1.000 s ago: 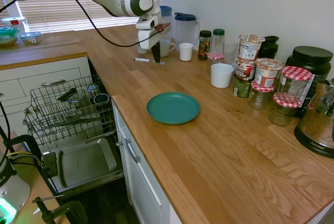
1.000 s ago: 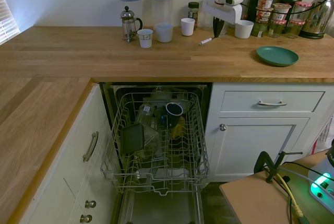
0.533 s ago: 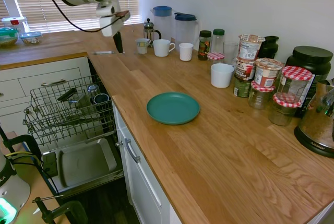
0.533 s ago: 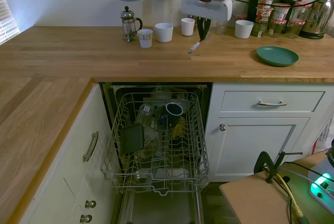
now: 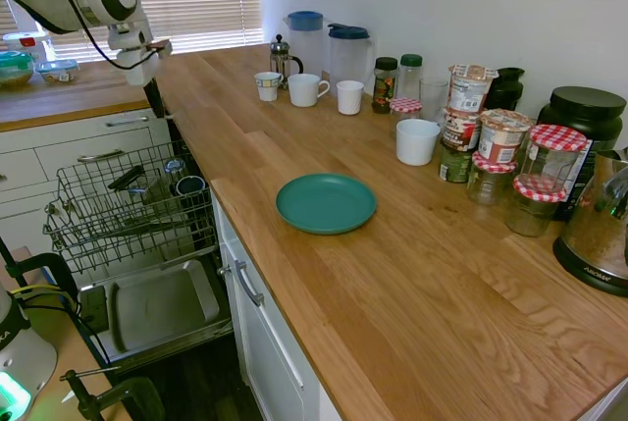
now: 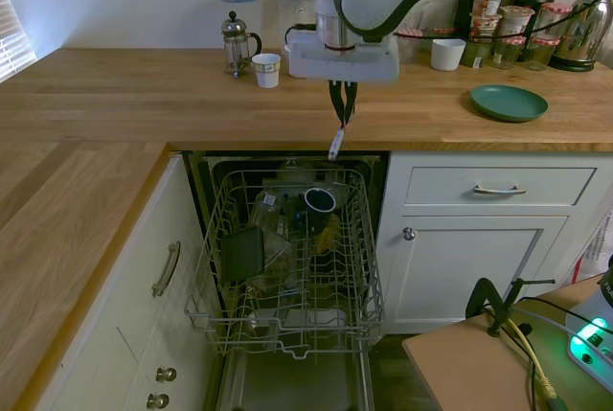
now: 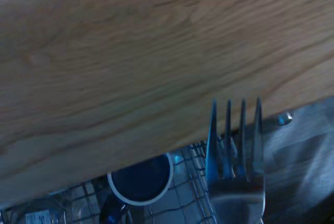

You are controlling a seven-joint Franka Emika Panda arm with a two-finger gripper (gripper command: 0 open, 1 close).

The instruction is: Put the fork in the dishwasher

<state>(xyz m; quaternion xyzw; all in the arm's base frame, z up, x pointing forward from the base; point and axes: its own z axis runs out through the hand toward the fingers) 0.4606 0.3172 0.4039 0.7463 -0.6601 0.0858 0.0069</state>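
Jaws pinch one fork above one dishwasher.

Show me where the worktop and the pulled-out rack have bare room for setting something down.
Bare wood stretches from the round teal plate forward, and between the small white cups and the worktop edge. The jars and tubs along the wall are packed tight. In the grey wire dishwasher rack, dark cups fill the back; its front looks freer.

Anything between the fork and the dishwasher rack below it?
Nothing visible. The tool holds the slim silver fork at the wooden counter's front edge, above the pulled-out grey wire rack. A dark cup sits in the rack just below.
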